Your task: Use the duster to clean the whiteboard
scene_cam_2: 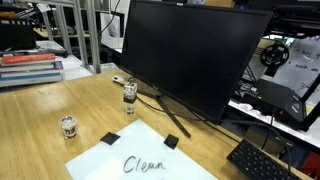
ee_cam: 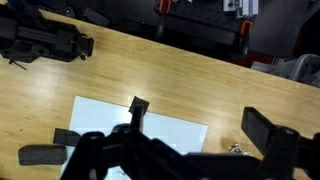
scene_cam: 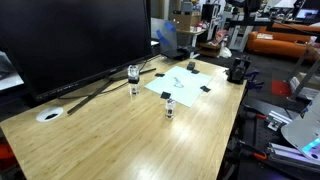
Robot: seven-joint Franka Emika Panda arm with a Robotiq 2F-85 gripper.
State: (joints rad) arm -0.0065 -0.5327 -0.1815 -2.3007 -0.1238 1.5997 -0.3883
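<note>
The whiteboard [scene_cam: 185, 82] is a thin white sheet lying flat on the wooden table, with black tabs along its edges. The word "Clean" is scribbled on the whiteboard [scene_cam_2: 140, 160]. From the wrist view I look down on the whiteboard [ee_cam: 105, 118], and the duster [ee_cam: 40, 154], a small dark block, lies on the wood just off its lower left corner. My gripper [ee_cam: 200, 112] hangs above the sheet's right end, open and holding nothing. One finger [ee_cam: 137, 108] is over the sheet and the other is over bare wood. Part of the arm shows in the first exterior view.
A big black monitor [scene_cam: 75, 35] stands behind the sheet. Small clear jars [scene_cam: 133, 72] [scene_cam: 170, 108] [scene_cam_2: 68, 126] sit around the sheet, one by my right finger [ee_cam: 235, 148]. A black clamp-like object [ee_cam: 45, 42] lies near the table edge. A keyboard [scene_cam_2: 265, 160] is nearby.
</note>
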